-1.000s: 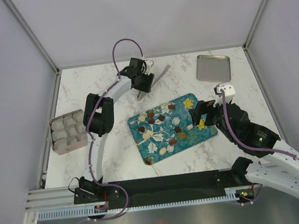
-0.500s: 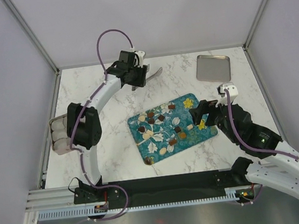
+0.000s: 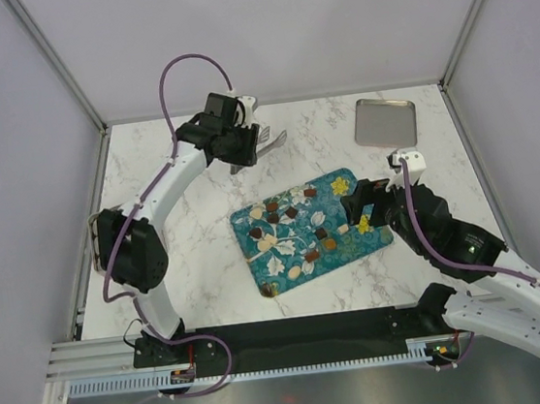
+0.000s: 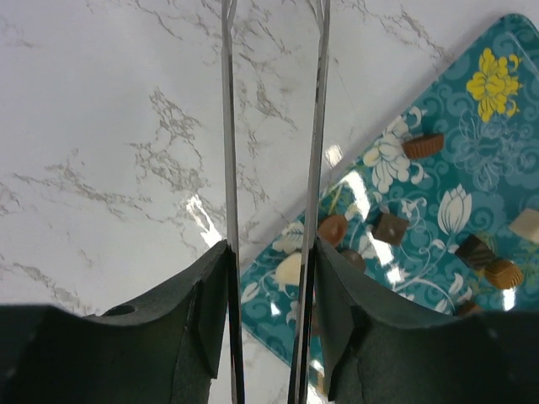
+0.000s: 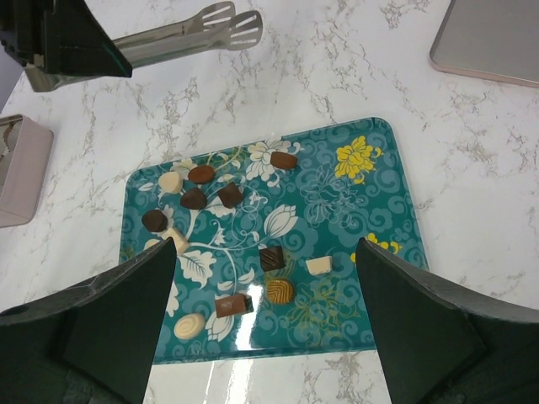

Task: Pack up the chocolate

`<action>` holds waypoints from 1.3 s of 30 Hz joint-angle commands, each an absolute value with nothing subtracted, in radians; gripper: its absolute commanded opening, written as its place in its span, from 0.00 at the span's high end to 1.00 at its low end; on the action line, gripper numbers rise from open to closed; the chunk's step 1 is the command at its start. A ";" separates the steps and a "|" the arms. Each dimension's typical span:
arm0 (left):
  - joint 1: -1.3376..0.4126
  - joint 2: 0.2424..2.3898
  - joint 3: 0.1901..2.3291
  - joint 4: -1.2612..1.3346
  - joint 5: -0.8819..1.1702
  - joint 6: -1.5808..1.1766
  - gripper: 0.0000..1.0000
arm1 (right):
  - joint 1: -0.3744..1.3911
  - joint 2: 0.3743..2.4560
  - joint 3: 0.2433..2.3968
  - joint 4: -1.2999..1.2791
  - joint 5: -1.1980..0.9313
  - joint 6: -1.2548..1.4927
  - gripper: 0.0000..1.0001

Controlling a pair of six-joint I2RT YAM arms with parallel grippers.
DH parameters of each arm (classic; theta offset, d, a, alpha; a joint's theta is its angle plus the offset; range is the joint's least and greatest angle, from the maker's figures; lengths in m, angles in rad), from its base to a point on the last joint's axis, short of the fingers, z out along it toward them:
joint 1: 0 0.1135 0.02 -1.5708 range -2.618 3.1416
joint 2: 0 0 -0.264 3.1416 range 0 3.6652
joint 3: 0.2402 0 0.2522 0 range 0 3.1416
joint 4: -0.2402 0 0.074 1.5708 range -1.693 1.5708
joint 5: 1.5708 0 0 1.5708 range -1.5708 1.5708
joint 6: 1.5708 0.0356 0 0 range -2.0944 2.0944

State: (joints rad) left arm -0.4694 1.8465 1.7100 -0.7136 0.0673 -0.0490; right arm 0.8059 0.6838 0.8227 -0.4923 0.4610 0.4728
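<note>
Several small chocolates (image 3: 291, 213), dark brown, caramel and cream, lie scattered on a teal flowered tray (image 3: 349, 250) at mid-table. They also show in the right wrist view (image 5: 271, 257) and the left wrist view (image 4: 390, 227). My left gripper (image 3: 242, 143) is shut on metal tongs (image 3: 271, 141), held above the marble behind the tray's far left corner. The two tong blades (image 4: 227, 126) run between its fingers. My right gripper (image 3: 364, 209) is open and empty above the tray's right part (image 5: 370, 219).
A pale box of white paper cups (image 3: 93, 237) stands at the left edge, mostly hidden by the left arm's elbow; its corner shows in the right wrist view (image 5: 17, 168). A silver metal tray (image 3: 385, 121) lies at the back right.
The left arm has swung up and left with the tongs, and its elbow now covers the box. The right arm has barely moved.
</note>
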 commanded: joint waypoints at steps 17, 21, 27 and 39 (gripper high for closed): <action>-0.922 1.479 1.388 -0.825 0.031 -0.147 0.51 | 0.808 0.615 0.968 -0.607 0.666 0.468 0.05; -0.980 1.499 1.382 -0.825 0.031 -0.147 0.51 | 0.808 0.586 0.982 -0.632 0.681 0.486 0.05; -1.026 1.532 1.371 -0.825 0.031 -0.147 0.51 | 0.808 0.551 0.985 -0.670 0.681 0.515 0.06; -1.051 1.604 1.355 -0.825 0.031 -0.147 0.51 | 0.808 0.514 0.974 -0.693 0.700 0.532 0.06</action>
